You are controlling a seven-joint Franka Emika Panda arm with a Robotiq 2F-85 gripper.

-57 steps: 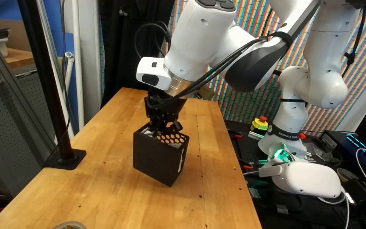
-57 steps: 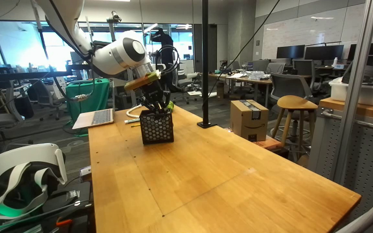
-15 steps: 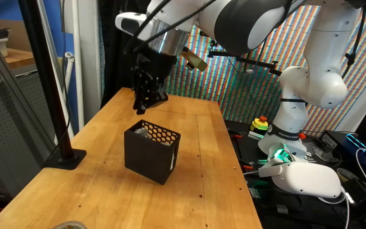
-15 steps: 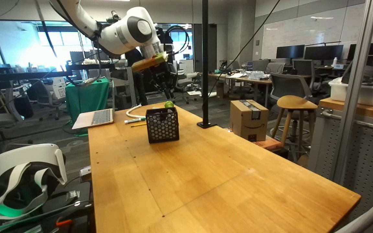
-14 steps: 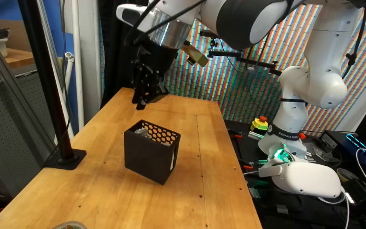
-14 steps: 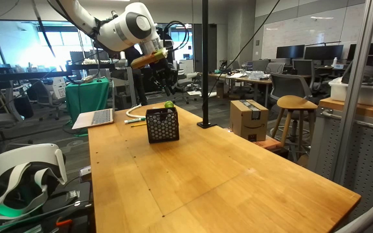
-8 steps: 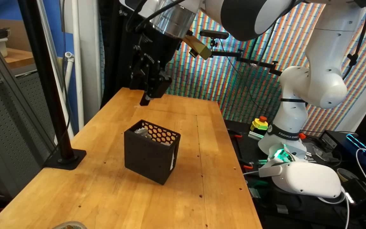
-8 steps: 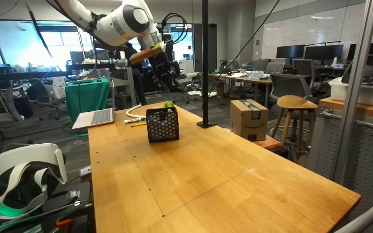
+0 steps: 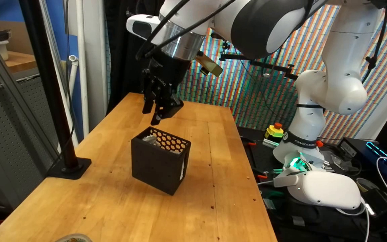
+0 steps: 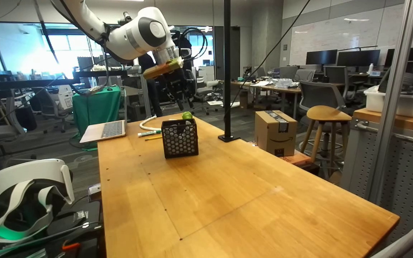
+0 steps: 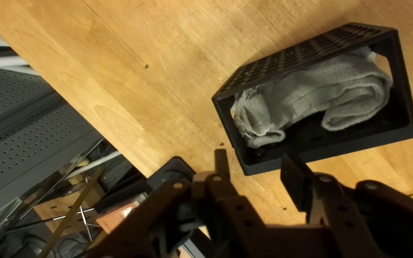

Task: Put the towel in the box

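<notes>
Hand [image 9: 152, 114]: in an exterior view, raised apart from the black honeycomb-sided box [image 9: 158, 164] on the table [image 9: 113, 208].
Marker [image 10: 150, 133]: in an exterior view, green-and-white, lying on the table near the box.
Gray towel [image 11: 310, 84]: in the wrist view, folded inside the box; the hand's fingers [image 11: 222, 165] stand about half open.

At right in an exterior view, the band [image 9: 300, 140] on the arm's base [image 9: 289, 153] reads "FRANKA EMI…". A far cardboard carton [image 10: 271, 129] carries a smile-arrow logo [image 10: 281, 140].
</notes>
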